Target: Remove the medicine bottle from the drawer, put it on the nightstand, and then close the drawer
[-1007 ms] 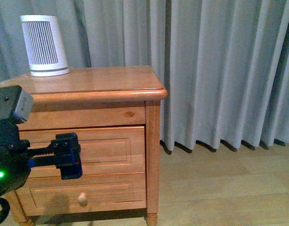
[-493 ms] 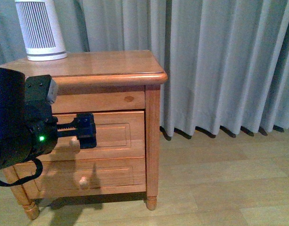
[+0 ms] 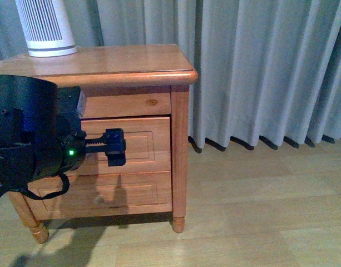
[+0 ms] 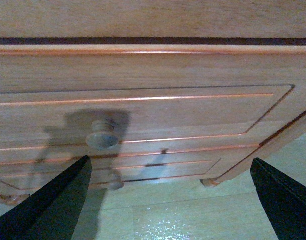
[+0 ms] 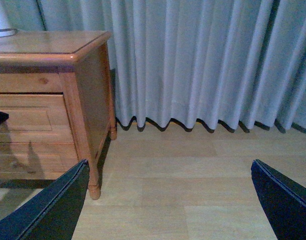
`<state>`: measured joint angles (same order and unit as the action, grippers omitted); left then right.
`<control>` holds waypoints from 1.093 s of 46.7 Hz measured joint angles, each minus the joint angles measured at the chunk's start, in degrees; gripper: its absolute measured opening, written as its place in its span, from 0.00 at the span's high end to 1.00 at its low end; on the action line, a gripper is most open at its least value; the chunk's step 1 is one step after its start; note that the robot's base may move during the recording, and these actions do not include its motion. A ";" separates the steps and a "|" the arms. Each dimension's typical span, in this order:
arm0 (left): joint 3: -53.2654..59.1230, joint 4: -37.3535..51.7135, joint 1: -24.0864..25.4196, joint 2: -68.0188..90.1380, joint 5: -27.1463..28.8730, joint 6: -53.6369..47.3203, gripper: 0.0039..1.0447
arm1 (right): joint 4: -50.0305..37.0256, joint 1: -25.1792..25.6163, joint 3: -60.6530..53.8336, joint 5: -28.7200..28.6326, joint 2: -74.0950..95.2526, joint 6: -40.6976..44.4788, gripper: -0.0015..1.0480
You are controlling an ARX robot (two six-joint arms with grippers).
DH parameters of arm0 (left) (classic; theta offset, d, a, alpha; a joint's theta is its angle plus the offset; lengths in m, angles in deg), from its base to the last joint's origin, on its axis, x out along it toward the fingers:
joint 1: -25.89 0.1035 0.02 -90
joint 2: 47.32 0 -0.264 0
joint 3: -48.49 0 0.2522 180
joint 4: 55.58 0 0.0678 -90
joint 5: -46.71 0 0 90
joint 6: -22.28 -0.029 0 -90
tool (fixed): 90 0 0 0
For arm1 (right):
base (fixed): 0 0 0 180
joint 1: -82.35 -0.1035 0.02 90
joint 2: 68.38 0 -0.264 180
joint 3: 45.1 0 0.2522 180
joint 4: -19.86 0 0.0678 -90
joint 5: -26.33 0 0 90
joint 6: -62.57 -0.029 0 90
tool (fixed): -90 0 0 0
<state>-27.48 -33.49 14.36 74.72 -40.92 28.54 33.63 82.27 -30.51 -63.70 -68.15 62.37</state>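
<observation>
1. front view: the left gripper (image 3: 115,148) hangs right in front of the panel of the drawer (image 3: 145,143), the upper of two in the nightstand (image 3: 180,139). the drawer sits pushed in flush, its inside hidden. a white ribbed cylinder (image 3: 45,28) stands at the back left corner of the nightstand's top. a grey curtain (image 3: 259,72) hangs behind, and pale wooden floor (image 3: 259,222) runs below.
2. left wrist view: the two dark fingers (image 4: 48,205) are spread wide and grip nothing. the drawer's round knob (image 4: 102,135) lies just ahead, nearer one finger and untouched. the lower drawer (image 4: 182,169) shows beneath it.
3. right wrist view: the right gripper (image 5: 170,162) hangs over bare floor beside the nightstand's front right corner, its jaws wide apart and empty.
</observation>
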 joint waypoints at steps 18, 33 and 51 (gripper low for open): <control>-6.80 -1.14 1.99 6.05 1.07 -0.46 0.06 | 0.00 0.00 0.00 0.00 0.00 0.00 0.07; -8.72 -1.18 2.38 8.48 2.56 -0.63 0.06 | 0.00 -0.02 0.00 0.00 0.00 0.00 0.07; -9.49 0.26 3.06 10.51 3.67 0.42 0.06 | 0.00 -0.02 0.00 0.00 0.00 0.00 0.07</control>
<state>-36.97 -33.23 17.42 85.23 -37.24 28.95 33.63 82.25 -30.51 -63.70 -68.15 62.37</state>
